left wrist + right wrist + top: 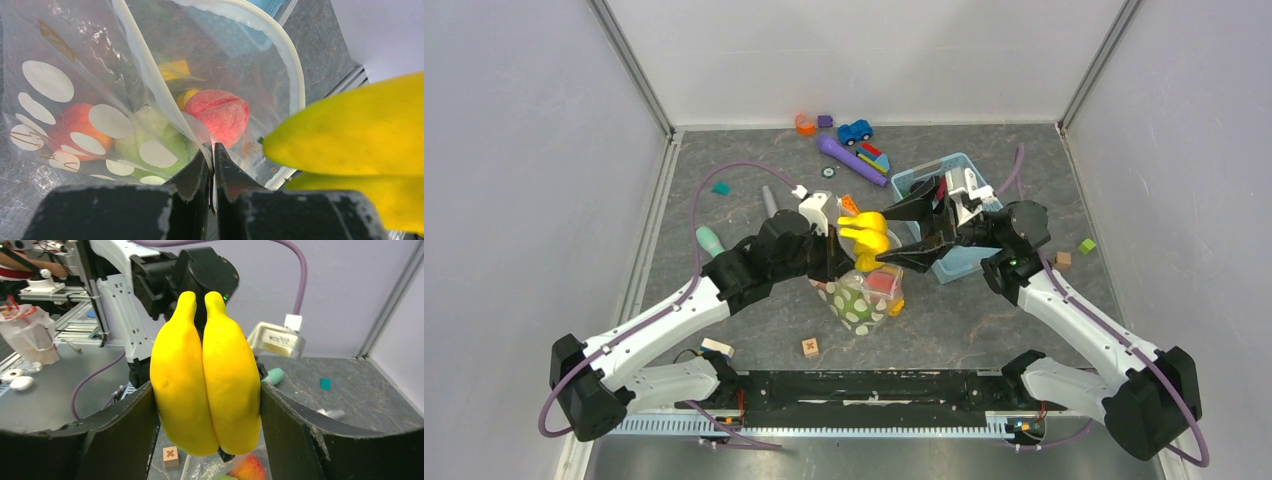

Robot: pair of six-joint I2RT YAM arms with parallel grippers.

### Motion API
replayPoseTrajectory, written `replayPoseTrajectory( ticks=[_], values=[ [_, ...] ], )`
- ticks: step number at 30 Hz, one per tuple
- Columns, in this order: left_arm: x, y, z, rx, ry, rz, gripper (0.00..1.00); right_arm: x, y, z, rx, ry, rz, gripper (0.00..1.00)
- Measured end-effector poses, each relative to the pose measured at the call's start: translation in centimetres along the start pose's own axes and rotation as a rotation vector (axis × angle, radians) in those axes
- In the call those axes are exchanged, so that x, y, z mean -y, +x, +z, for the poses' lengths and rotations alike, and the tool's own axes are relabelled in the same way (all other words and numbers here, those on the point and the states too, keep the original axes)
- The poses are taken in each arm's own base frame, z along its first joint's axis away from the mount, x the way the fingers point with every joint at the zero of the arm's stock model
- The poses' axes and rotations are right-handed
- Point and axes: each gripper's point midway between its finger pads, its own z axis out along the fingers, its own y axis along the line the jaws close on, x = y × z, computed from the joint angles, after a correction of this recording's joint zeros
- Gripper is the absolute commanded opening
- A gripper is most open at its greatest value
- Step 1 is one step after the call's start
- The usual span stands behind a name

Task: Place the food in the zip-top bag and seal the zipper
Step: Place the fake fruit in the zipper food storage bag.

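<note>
The polka-dot zip-top bag [862, 300] stands open at the table's middle. My left gripper [831, 262] is shut on its near mouth edge, pinching the whitish zipper strip [150, 75], and holds the mouth up. Inside the bag lie a pink-red peach [220, 111], a green cabbage [150, 140] and an orange-red fruit [75, 122]. My right gripper [886, 255] is shut on the yellow banana bunch [206, 375] and holds it just above the bag's mouth; the bunch also shows in the top view [867, 238] and the left wrist view [350, 130].
A light blue basket [954, 215] stands behind the right gripper. A blue toy car [855, 131], purple piece [849, 160], orange and other small blocks lie at the back. A wooden block [810, 347] lies near the front; a teal piece [709, 241] at the left.
</note>
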Motion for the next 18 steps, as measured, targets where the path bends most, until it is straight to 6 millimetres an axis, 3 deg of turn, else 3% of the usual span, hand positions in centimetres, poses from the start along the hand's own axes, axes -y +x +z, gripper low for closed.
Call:
replayPoseTrajectory(
  ticks=[8,18],
  values=[
    [0.3,-0.4,-0.5,0.022,0.013,0.002,0.12,2.3,3.9,-1.1,-0.076,0.149,0.045,0.08],
    [0.2,-0.3,-0.5,0.021,0.011,0.001,0.12,3.4,9.6,-3.0,-0.209,0.289,0.165,0.07]
  ],
)
